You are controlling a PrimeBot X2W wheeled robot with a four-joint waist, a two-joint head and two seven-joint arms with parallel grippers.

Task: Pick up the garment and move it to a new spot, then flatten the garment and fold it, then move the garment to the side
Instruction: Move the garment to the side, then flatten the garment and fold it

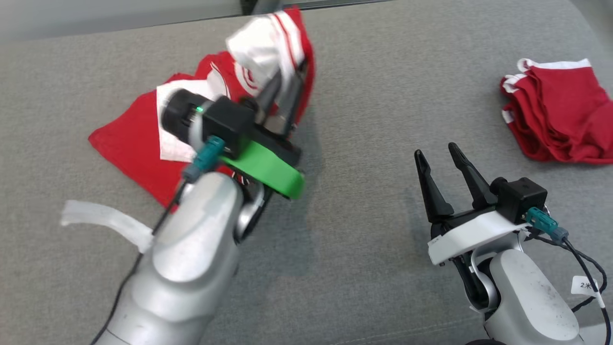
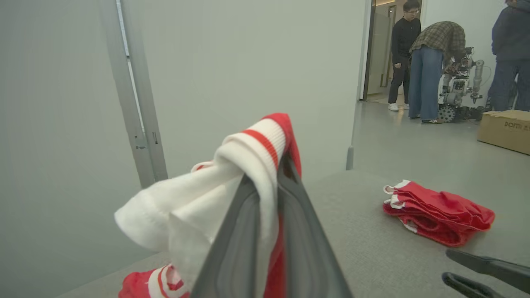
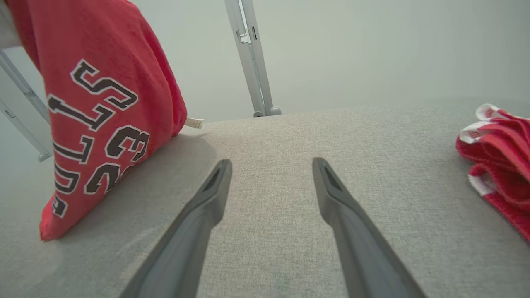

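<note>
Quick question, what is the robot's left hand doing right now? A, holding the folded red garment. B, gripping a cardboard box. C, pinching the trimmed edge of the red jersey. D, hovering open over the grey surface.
C: the left hand is shut on the white, red-striped edge of the red jersey, holding it up.

Soft even light is falling on the grey cushion (image 1: 373,120); faint shadows are pooling on it beside the motion-blurring left gripper (image 1: 286,84).
</note>
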